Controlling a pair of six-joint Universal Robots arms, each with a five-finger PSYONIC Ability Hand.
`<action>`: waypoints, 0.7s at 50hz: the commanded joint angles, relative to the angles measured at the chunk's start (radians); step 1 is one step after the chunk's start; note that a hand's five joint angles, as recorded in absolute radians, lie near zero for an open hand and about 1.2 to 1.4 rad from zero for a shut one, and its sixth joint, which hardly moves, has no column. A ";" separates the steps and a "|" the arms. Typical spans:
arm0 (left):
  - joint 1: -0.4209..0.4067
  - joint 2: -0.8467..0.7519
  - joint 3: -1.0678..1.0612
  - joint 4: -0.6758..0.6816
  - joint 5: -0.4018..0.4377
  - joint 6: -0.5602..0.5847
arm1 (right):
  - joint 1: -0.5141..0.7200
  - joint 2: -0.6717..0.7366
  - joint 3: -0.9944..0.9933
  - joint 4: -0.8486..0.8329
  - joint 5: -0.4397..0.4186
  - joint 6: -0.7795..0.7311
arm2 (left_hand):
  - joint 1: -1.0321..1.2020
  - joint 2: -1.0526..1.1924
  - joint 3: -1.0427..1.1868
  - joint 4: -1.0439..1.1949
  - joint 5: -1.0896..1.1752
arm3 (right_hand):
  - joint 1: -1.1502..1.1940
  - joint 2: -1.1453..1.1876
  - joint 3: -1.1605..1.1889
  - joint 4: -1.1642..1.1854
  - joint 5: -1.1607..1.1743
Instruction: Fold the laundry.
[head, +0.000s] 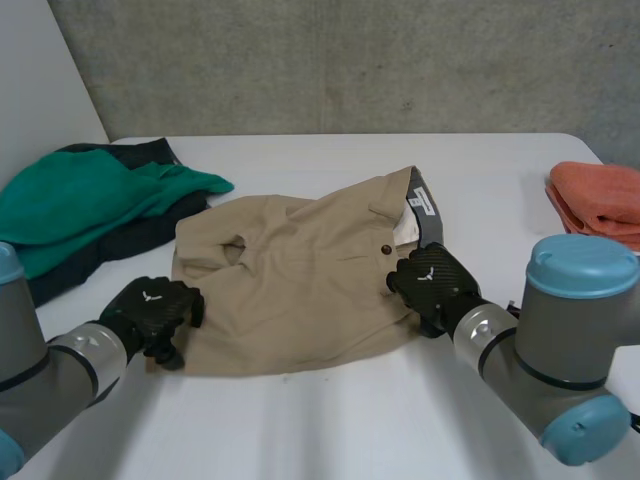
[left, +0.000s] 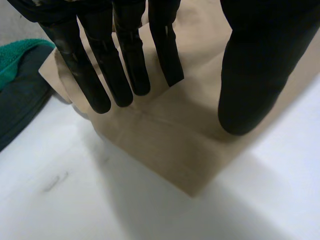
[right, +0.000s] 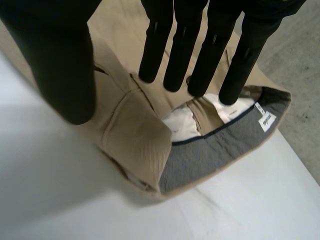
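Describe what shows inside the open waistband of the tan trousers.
Inside the waistband of the tan trousers you can see grey lining, white pocket cloth and a small white label. Further in, folded tan cloth covers everything.

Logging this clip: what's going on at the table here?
The robot is at a pair of tan trousers lying loosely folded on the white table. The left hand is open over a near corner; the right hand is open over the waistband end. At the left lie green and dark clothes, at the right a folded orange cloth.
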 joint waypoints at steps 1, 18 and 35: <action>-0.021 -0.044 0.009 0.108 -0.014 0.056 | 0.030 0.033 -0.045 -0.024 0.016 0.002 | 0.674 0.700 0.700 0.699 0.702 | 0.614 0.614 0.619 0.620 0.632; -0.056 0.402 0.115 -0.029 -0.008 -0.074 | 0.011 -0.303 -0.184 0.411 0.088 -0.032 | 0.674 0.700 0.700 0.699 0.702 | 0.614 0.614 0.619 0.620 0.632; -0.065 0.365 0.418 -0.242 0.007 -0.214 | -0.044 -0.285 -0.484 0.717 0.031 -0.063 | 0.674 0.700 0.700 0.699 0.702 | 0.614 0.614 0.619 0.620 0.632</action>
